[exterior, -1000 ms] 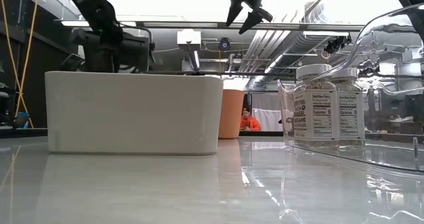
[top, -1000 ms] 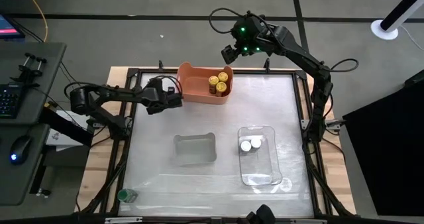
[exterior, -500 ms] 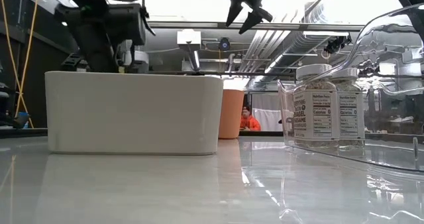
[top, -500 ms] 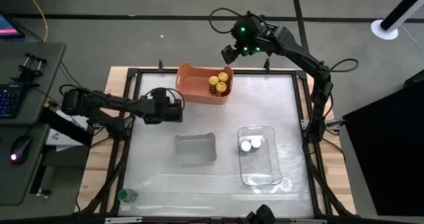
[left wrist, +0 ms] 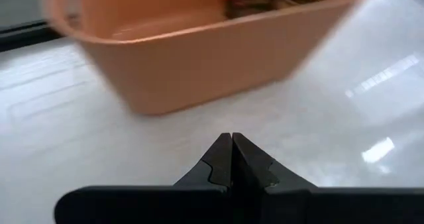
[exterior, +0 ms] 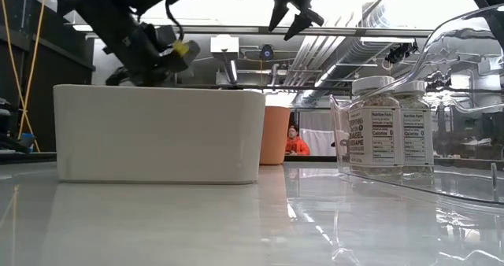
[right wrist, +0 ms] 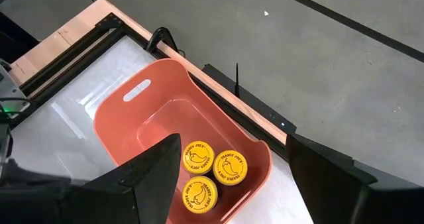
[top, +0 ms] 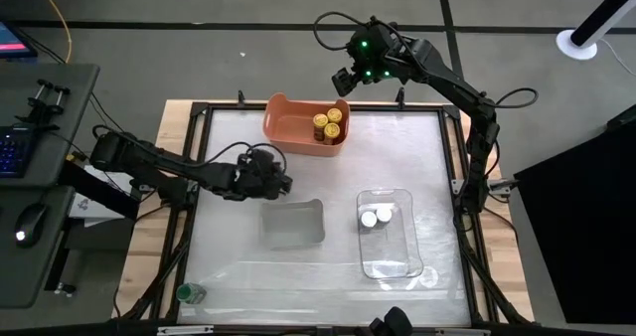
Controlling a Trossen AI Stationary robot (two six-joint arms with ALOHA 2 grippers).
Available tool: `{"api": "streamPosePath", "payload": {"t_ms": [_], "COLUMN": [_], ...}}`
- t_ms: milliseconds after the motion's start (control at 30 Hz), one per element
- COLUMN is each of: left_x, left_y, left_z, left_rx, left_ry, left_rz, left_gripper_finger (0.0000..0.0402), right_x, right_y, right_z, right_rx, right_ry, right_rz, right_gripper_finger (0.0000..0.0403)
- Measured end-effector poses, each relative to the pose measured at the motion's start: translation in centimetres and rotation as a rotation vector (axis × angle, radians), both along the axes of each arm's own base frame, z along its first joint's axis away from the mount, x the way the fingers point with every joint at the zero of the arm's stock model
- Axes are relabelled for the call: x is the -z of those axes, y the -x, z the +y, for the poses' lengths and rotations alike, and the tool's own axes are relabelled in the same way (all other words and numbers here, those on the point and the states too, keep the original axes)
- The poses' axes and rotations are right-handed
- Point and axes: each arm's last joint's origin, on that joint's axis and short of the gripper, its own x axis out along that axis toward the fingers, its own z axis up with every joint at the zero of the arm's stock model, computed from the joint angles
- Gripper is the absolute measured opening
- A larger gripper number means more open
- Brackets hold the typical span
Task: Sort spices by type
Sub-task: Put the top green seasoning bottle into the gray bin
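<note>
Left gripper left of centre in the high view, low over the tabletop, just above the upper left corner of the grey tray; fingers pressed together with nothing between them, seen plainly in the left wrist view, pointing toward the orange bin; in the low view, upper left, above the tray's near wall.

Right gripper high at upper centre of the high view, above the far edge of the tabletop, just right of the orange bin; fingers spread wide apart, empty, framing the bin in the right wrist view; in the low view, at top centre, both tips pointing down and apart.

Three yellow-capped spice jars clustered in the right end of the orange bin, touching one another, caps up; also at lower centre of the right wrist view.

Two white-capped spice jars side by side in the upper left part of the clear tray, lower right of centre in the high view; upright at the right of the low view, labels facing the camera.

One green-capped jar lying alone at the lower left corner of the tabletop frame, well apart from the rest.
</note>
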Motion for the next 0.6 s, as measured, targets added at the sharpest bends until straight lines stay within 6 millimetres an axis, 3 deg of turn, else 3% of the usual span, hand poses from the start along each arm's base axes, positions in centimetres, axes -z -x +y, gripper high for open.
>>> {"api": "streamPosePath", "payload": {"t_ms": [167, 367, 600], "left_x": [-0.3, -1.0, -5.7], "left_y": [-0.7, -0.7, 0.1], "left_z": [-0.4, -0.4, 0.7], "left_rx": [0.179, 0.264, 0.334], "left_ry": [0.018, -0.002, -0.114], "left_rz": [0.034, 0.040, 0.064], "left_gripper_finger": [0.0000, 0.0000, 0.0001], "right_x": [0.0, 0.0, 0.0], "right_y": [0.0, -0.1, -0.1], "right_z": [0.1, 0.1, 0.1], "right_rx": [-0.029, -0.081, -0.135], "right_ry": [0.007, 0.025, 0.067], "right_rz": [0.009, 0.026, 0.059], "right_gripper_finger": [0.0268, 0.0268, 0.0268]}}
